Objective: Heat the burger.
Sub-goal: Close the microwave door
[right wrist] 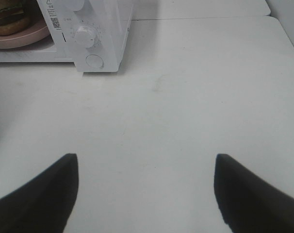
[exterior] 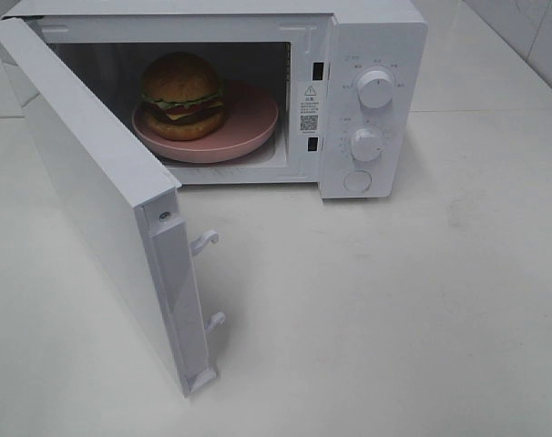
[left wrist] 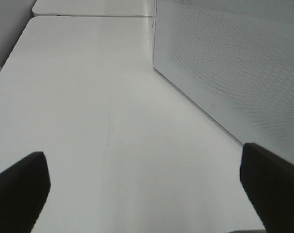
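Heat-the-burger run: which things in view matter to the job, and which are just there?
Job:
- burger
- pink plate under it
- microwave holding both
- open door
- upper knob
- lower knob

Just there:
- white table
- tiles at the back right

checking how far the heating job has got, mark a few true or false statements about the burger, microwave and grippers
1. The golden-bunned burger sits on the round pink plate inside the white box-shaped microwave. True.
2. The microwave's white door is shut. False: it stands wide open.
3. The left gripper holds the burger. False: it is open and empty.
4. The right gripper is open with nothing between its fingers. True.
5. The control panel has one dial. False: two round white dials show, one above the other.
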